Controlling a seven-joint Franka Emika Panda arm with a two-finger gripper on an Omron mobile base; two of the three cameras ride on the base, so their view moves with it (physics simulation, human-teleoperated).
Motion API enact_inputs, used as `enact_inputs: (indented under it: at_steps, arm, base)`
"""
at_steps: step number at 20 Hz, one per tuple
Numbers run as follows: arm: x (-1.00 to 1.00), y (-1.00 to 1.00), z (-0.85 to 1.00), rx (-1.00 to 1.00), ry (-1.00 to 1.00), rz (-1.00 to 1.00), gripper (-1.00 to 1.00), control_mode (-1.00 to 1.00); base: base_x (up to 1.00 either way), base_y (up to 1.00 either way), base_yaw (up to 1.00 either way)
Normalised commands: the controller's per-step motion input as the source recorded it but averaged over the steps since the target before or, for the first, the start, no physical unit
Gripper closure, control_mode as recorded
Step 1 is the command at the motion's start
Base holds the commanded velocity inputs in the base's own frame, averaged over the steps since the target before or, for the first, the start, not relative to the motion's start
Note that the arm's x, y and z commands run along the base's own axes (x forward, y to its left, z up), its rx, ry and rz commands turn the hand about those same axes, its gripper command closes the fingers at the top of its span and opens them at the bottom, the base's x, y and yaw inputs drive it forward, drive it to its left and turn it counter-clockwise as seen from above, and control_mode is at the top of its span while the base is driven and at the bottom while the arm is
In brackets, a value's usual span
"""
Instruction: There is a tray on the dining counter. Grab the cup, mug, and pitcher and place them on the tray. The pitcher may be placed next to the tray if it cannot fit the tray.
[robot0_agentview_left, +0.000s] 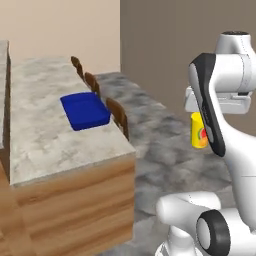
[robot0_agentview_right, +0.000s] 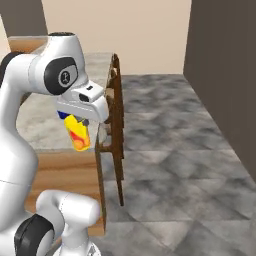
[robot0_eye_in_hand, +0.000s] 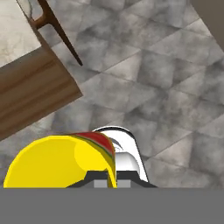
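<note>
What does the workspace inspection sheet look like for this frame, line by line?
Surface: dining counter, beige marble top on a wood base.
Job's things: tray dark blue, lying on the counter with nothing in it; cup yellow with a red-orange mark, held above the floor and short of the counter.
Clutter: nothing seen.
Grippers: end effector shut on the cup.
Cables: nothing seen.
Surroundings: wooden chairs along the counter's side, grey tiled floor, beige and brown walls.
</note>
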Motion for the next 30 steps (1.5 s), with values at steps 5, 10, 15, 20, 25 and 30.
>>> enact_inputs:
  at_steps: [5, 10, 15, 20, 25, 30]
  arm:
    - [0.0, 0.0, 0.0, 0.0, 0.0, 0.0, 1.0, 1.0]
    - [0.0, 0.0, 0.0, 0.0, 0.0, 0.0, 1.0, 1.0]
    - [0.0, 0.0, 0.0, 0.0, 0.0, 0.0, 1.0, 1.0]
    - [0.0, 0.0, 0.0, 0.0, 0.0, 0.0, 1.0, 1.0]
    - [0.0, 0.0, 0.0, 0.0, 0.0, 0.0, 1.0, 1.0]
    - [0.0, 0.0, 0.0, 0.0, 0.0, 0.0, 1.0, 1.0]
  base:
    - [0.24, -0.56, 0.68]
    - [0.14, -0.87, 0.41]
    - [0.24, -0.97, 0.35]
    - [0.32, -0.96, 0.46]
    - [0.3, -0.9, 0.47]
    - [0.27, -0.83, 0.47]
